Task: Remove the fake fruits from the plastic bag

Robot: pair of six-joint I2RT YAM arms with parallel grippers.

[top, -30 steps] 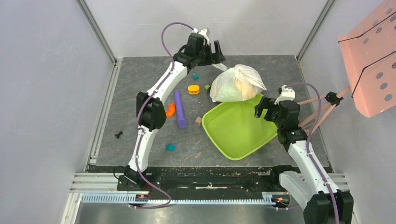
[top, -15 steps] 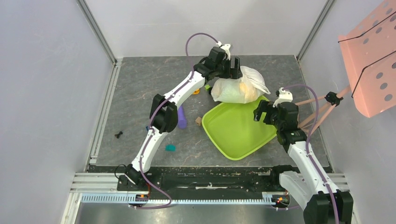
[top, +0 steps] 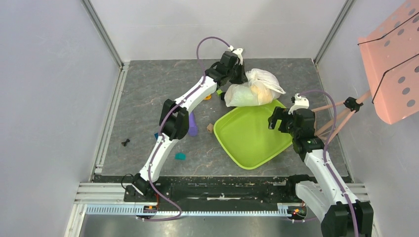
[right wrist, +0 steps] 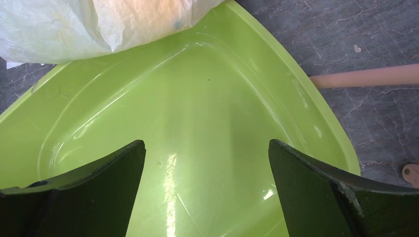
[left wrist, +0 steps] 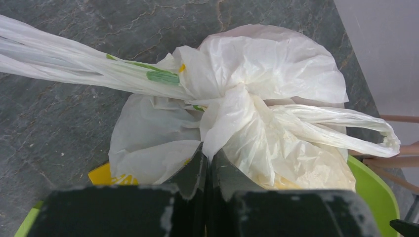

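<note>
The white plastic bag (top: 252, 89) lies bunched at the back of the table, against the far corner of the lime-green tray (top: 247, 143). My left gripper (top: 240, 74) is at the bag's left top. In the left wrist view the left gripper (left wrist: 207, 150) is shut, with a fold of the bag (left wrist: 267, 84) pinched between its jaws. The fake fruits stay inside the bag, showing only as a yellow-orange tint (right wrist: 148, 12) through the film. My right gripper (right wrist: 205, 148) hangs open over the tray (right wrist: 197, 89), holding nothing.
A long purple cylinder (top: 191, 126) lies left of the tray, partly behind the left arm. Small blocks sit nearby: teal (top: 180, 156), brown (top: 210, 128), orange (top: 207, 97). A pink perforated panel (top: 395, 59) on wooden rods (top: 336, 116) stands at the right.
My left arm swung right from the back centre to the bag, and its open jaws shut on the bag's gathered top. The right arm barely moved.
</note>
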